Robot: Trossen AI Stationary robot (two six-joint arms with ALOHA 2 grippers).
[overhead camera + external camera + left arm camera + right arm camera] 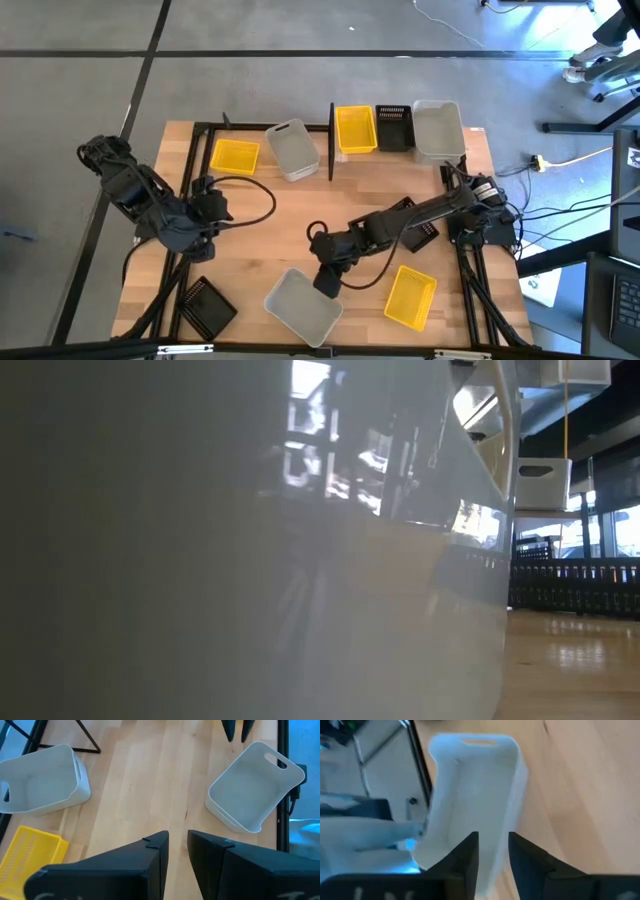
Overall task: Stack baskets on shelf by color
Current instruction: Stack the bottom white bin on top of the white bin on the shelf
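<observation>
A whitish basket (303,305) lies on the table by its near edge and fills the low view (250,560). My right gripper (328,278) hangs open over its far right corner, the fingers still above the basket's wall (492,805). Beside it are a yellow basket (411,297) and a black basket (207,305). Along the far side, by the shelf's black post (331,140), stand two yellow baskets (235,155) (355,128), two whitish ones (292,150) (438,128) and a black one (393,127). My left gripper (207,205) waits open at the left. My right gripper comes slanting down from the table's right side at the whitish basket's rim (493,845), the fingers still above it. The basket rests on the table.
Bare wood lies in the middle of the table between the two arms (290,215). Black frame rails run along the table's left (185,180) and right (465,270) sides. Cables trail off the right edge (560,160).
</observation>
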